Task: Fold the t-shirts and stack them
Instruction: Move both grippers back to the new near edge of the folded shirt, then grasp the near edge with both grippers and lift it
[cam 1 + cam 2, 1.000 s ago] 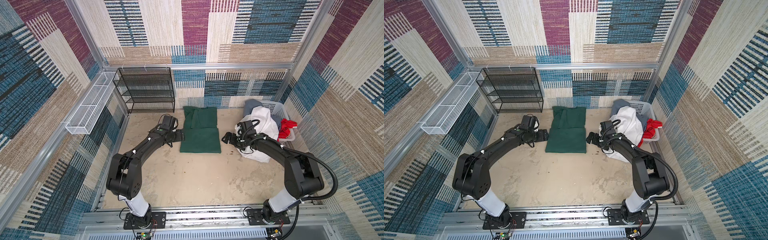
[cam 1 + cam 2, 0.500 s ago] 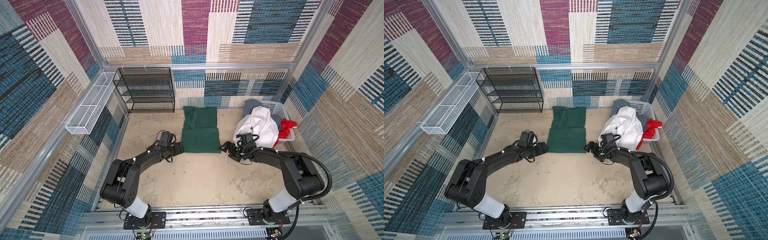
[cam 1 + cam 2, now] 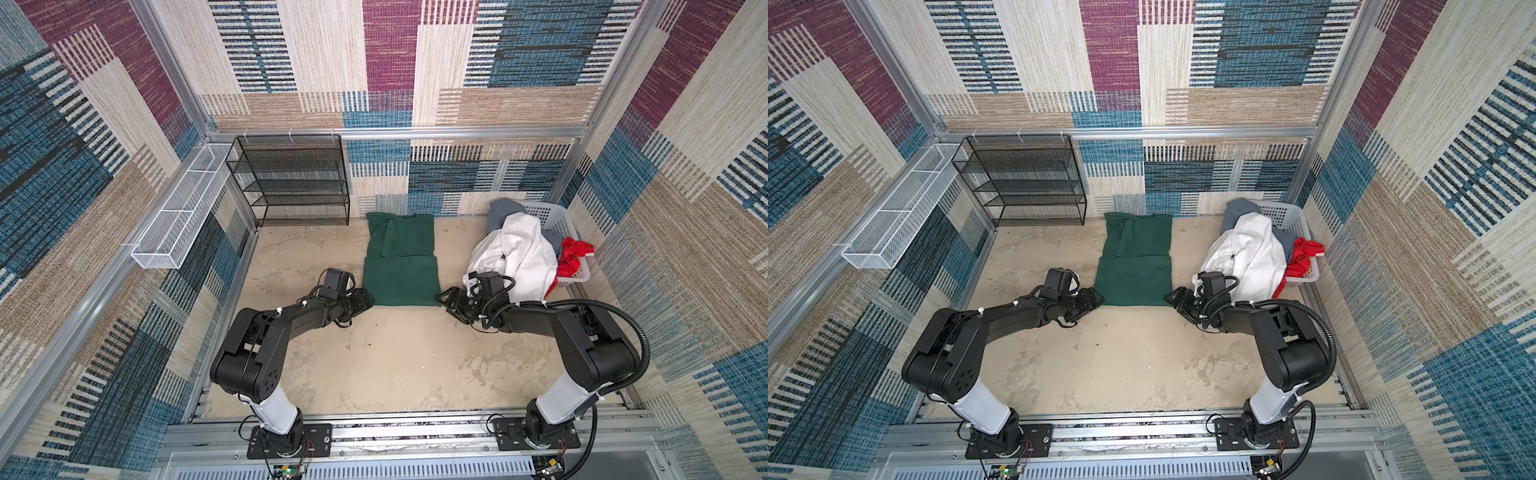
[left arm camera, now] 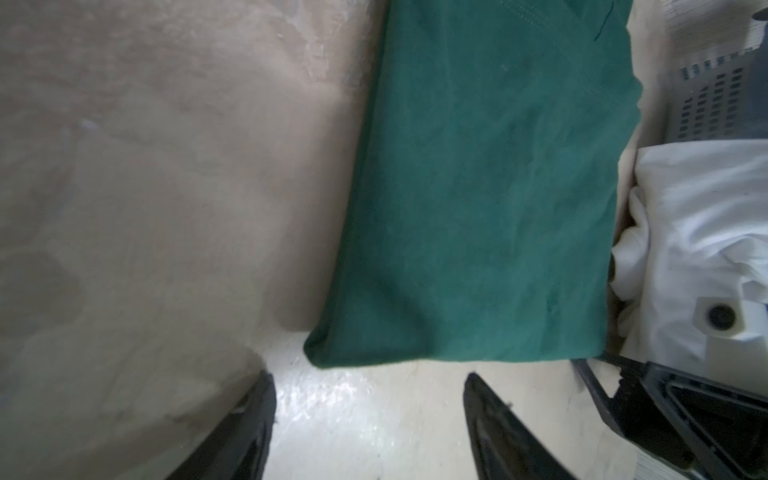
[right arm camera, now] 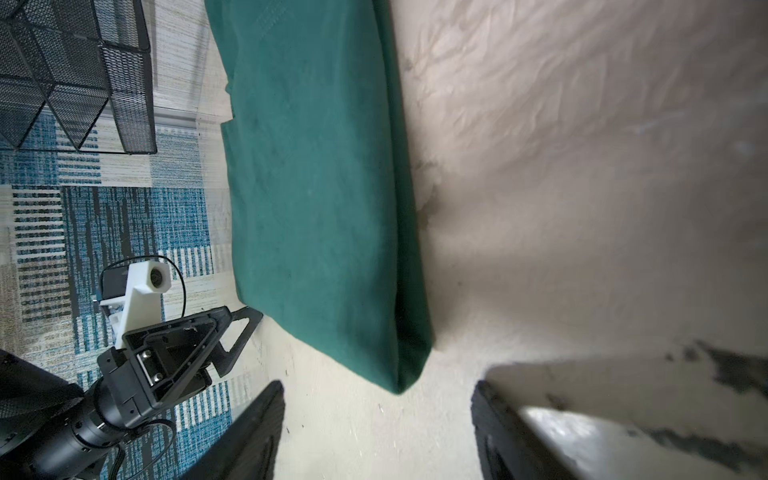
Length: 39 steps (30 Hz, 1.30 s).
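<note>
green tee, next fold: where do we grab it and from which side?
Its two near corners, one per arm, coming in low along the table from the robot's side. The green t-shirt lies flat as a long strip with its layered near edge facing the open left gripper and right gripper, each just short of a corner; probably the easiest pinch.

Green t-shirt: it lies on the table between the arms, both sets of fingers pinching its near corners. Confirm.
Not pinching: the wrist views show the left fingers and right fingers open, just short of the green t-shirt. The rest holds.
</note>
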### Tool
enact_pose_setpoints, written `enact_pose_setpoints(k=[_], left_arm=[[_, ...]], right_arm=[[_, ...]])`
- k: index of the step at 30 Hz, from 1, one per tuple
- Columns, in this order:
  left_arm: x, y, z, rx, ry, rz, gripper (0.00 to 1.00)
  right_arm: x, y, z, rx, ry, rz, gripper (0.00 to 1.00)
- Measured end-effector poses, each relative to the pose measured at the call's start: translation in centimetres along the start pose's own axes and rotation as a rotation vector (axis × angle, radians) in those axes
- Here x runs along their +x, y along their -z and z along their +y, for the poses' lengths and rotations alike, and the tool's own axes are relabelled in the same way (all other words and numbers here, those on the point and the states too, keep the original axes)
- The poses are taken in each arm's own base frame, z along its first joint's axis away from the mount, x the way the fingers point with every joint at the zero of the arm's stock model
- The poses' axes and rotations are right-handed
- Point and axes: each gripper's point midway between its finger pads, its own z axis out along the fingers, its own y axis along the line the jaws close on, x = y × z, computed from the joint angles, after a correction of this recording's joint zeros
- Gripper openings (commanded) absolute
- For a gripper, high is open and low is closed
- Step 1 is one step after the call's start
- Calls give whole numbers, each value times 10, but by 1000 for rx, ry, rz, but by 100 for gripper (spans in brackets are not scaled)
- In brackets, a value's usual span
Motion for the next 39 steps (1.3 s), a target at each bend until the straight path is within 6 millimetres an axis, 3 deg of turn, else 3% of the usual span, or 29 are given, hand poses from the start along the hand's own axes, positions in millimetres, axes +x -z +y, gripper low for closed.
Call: enact_pose_setpoints(k=[14, 21, 23, 25, 27, 30, 31, 39], left_arm=[[-2, -8, -2, 13, 23, 1, 61], [-9, -16, -5, 30, 19, -16, 51], [-11, -18, -5, 32, 18, -19, 49], [-12, -20, -6, 36, 16, -21, 44], [-12, -22, -5, 35, 17, -22, 25], [-9, -26, -1, 19, 22, -9, 5], [-9, -26, 0, 18, 22, -7, 0], [-7, -21, -4, 8, 6, 20, 0]], right_arm=[[3, -14, 4, -53, -8, -11, 63], [1, -19, 0, -45, -20, -13, 47], [0, -22, -1, -45, -20, -13, 36], [0, -24, -4, -39, -26, -14, 28], [0, -26, -7, -32, -33, -12, 20], [1, -28, -11, -21, -37, -11, 0], [1, -29, -11, -24, -39, -10, 0], [2, -20, -12, 13, -13, -18, 0]])
